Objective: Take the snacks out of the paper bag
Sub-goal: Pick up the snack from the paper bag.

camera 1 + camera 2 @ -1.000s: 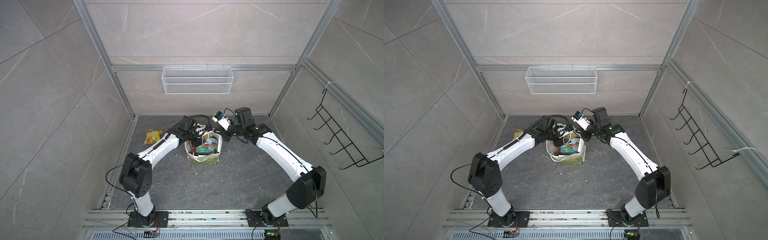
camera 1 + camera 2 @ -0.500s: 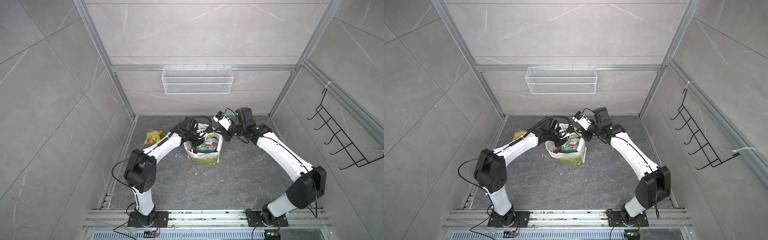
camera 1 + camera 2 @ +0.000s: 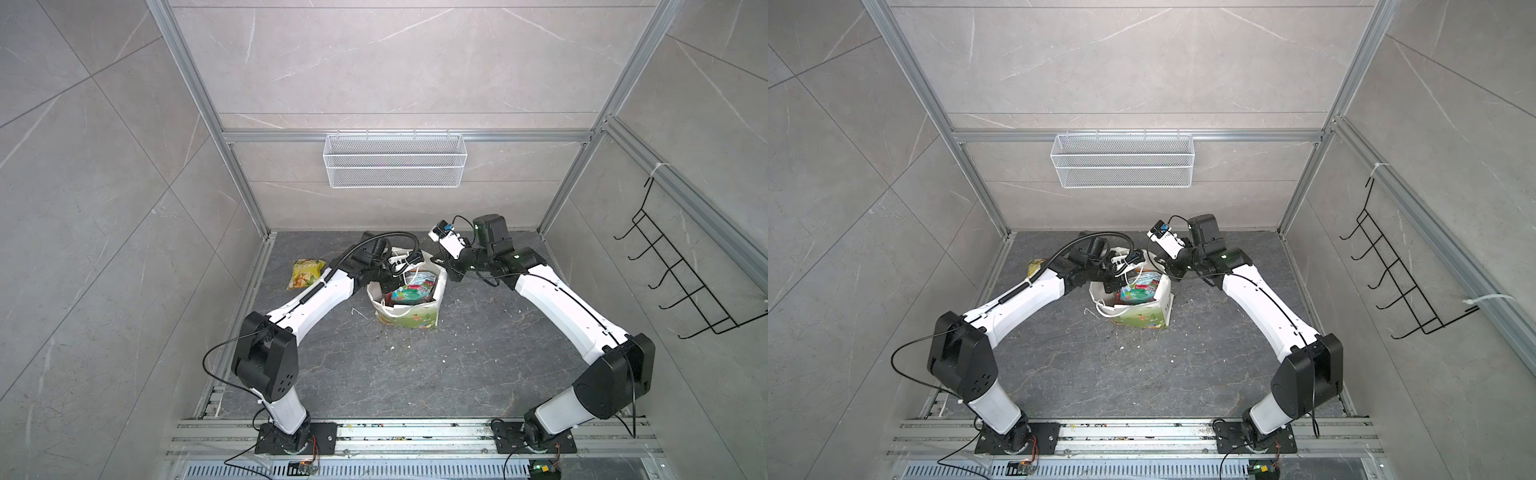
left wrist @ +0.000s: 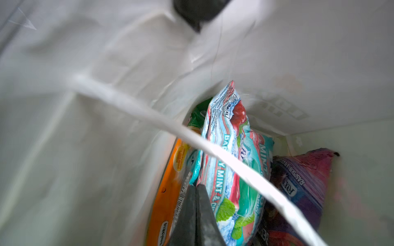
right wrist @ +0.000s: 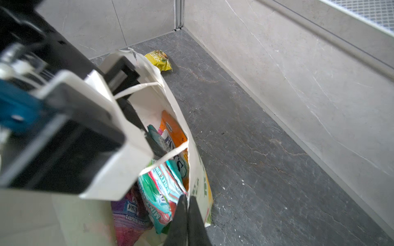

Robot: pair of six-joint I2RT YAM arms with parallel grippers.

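The tabletop (image 3: 415, 374) carried the bag (image 3: 409, 322) upright at its middle, somewhat toward the back edge, with the left arm (image 3: 316, 299) and right arm (image 3: 561, 307) meeting over its mouth. One yellow packet (image 3: 306, 273) already lay out on the tabletop near the left edge, well apart from the bag. The other packets stood on edge inside: a teal packet (image 4: 226, 161) in the middle, an orange packet (image 4: 170, 191) and a green packet (image 4: 199, 110) on one side of it, and a purple packet (image 4: 302, 181) on the other. A white handle (image 4: 191, 136) hung across them. The right fingers (image 5: 197, 221) were pressed together on the bag's rim, pinching it and apparently holding the mouth wide. A second before, the left fingers (image 4: 186, 215) had been spread above the packets. Now they had sunk into the bag and shut tight between the orange and teal packets. Whether a packet's edge was caught between them could not be told. If it was, the second packet seemed ready to be lifted clear of the handle.
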